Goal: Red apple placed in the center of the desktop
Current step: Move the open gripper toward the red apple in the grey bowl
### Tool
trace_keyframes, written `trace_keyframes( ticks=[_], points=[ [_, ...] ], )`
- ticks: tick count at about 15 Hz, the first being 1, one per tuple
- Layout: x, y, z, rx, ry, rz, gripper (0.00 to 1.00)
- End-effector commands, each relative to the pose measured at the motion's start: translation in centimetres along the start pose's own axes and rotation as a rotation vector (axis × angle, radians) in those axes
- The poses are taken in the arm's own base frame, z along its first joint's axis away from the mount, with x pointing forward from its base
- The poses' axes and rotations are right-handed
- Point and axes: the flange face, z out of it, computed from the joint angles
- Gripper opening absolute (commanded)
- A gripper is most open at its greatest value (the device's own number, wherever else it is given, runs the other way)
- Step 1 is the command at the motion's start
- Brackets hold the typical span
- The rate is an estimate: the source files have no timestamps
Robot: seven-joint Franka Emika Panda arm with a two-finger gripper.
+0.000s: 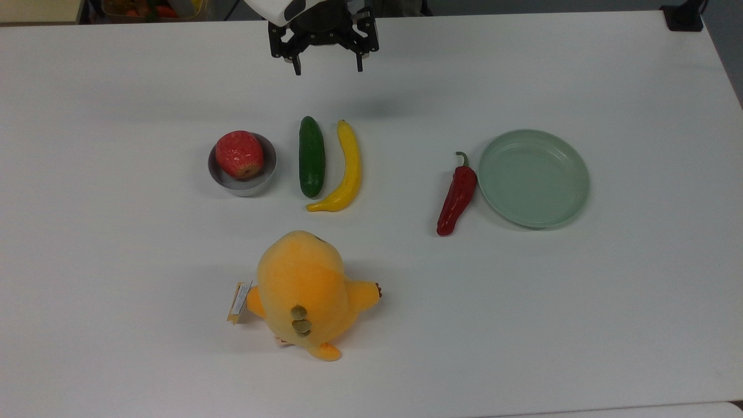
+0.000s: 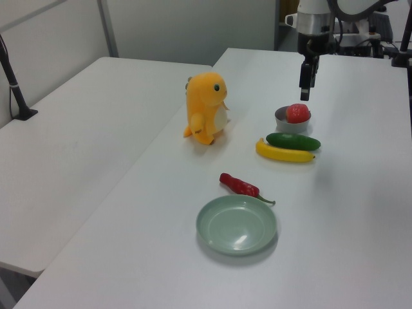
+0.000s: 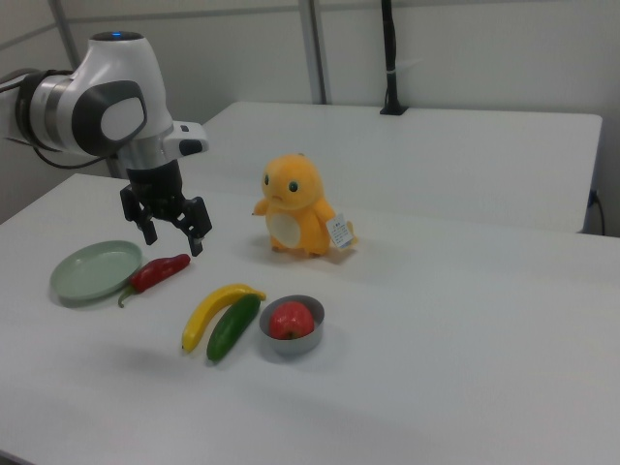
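Observation:
The red apple (image 1: 239, 154) (image 2: 297, 113) (image 3: 292, 319) sits inside a small grey bowl (image 1: 256, 185) (image 3: 312, 340) on the white desktop (image 1: 522, 325), in the top view's left-centre. My gripper (image 1: 328, 71) (image 2: 304, 94) (image 3: 174, 242) hangs in the air at the top view's upper middle, above the table's far strip, up and to the right of the apple. Its fingers are spread wide and nothing is between them. It touches no object.
A green cucumber (image 1: 312, 156) and a yellow banana (image 1: 345, 170) lie side by side right of the bowl. A red chili pepper (image 1: 458, 196) rests against a pale-green plate (image 1: 533, 177). An orange plush toy (image 1: 305, 292) stands nearer the front edge.

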Motion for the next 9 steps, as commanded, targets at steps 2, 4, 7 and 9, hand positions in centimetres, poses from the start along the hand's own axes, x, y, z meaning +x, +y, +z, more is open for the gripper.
trace_keyframes(
  ticks=[2, 4, 7, 9],
  points=[
    [-0.7, 1.5, -0.7, 0.019, 0.011, 0.024, 1.0],
    [-0.7, 2.4, -0.8, 0.019, 0.015, 0.042, 1.0],
    [-0.4, 5.6, -1.3, 0.01, 0.062, 0.088, 1.0],
    [-0.1, 7.1, -1.4, 0.002, 0.089, 0.101, 1.0]
  ],
)
